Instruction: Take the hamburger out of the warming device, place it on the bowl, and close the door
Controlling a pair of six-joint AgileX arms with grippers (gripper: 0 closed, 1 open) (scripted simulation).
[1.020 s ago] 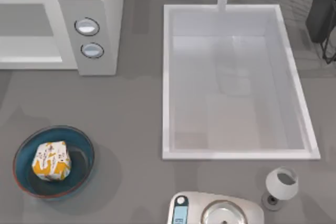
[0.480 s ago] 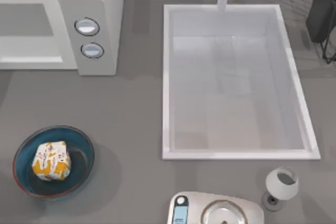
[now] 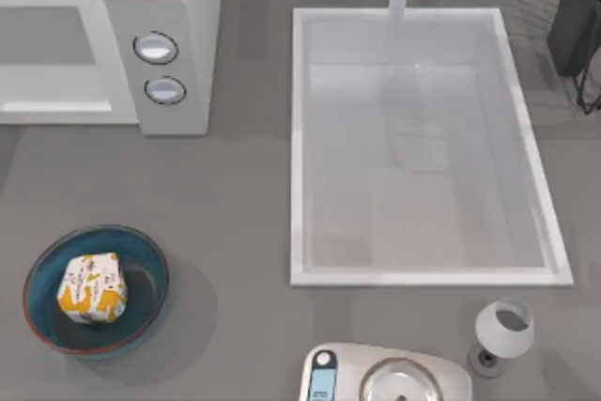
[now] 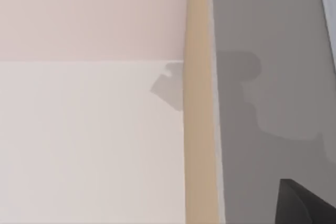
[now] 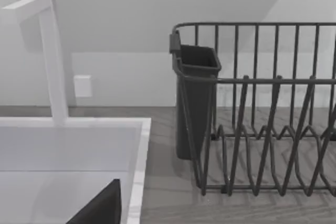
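jaws seemingly off left; hamburger (image 3: 91, 287) sits in bowl (image 3: 150, 260)

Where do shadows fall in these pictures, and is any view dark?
Top view: the bowl throws a soft shadow toward the table's right, and the white cup has a faint shadow around its foot. Left wrist view: blocky grey shadows lie on the grey counter. Right wrist view: evenly lit around the dish rack. No view is dark.
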